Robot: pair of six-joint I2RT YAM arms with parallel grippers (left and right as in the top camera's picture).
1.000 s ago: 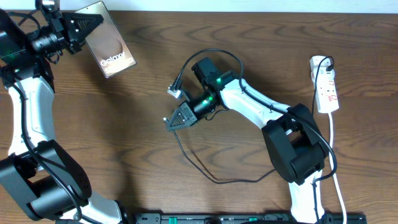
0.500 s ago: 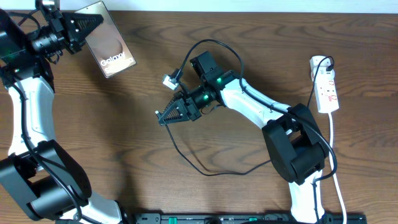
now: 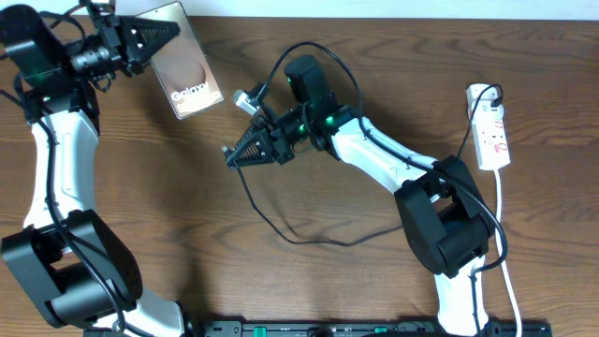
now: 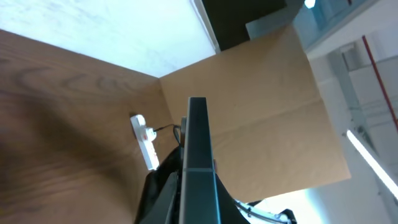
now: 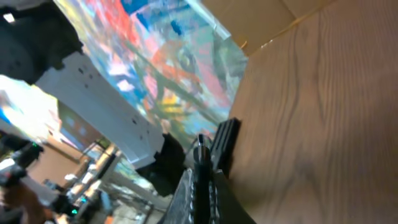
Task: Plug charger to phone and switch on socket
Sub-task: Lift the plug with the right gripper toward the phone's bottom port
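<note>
At the table's top left, my left gripper (image 3: 169, 34) is shut on the phone (image 3: 191, 77), a brown slab with white lettering, gripping its upper corner. In the left wrist view the phone (image 4: 198, 134) stands edge-on between the dark jaws of the left gripper (image 4: 198, 182). Left of the table's middle, my right gripper (image 3: 231, 154) is shut on the charger (image 3: 281, 232), whose thin black cable loops down and to the right beneath the arm. The charger's light grey tip (image 5: 199, 147) pokes out past the right gripper (image 5: 200, 169). About a hand's width separates the right gripper from the phone.
The socket (image 3: 491, 126), a white strip with red marks, lies at the right edge with a white lead running toward the front; it also shows small in the left wrist view (image 4: 144, 140). A thicker black robot cable (image 3: 309, 49) arcs over the right wrist.
My left gripper has carried the phone to the right. My right gripper has moved left and up with the charger, closing toward the phone, and the cable loop has been dragged along.
</note>
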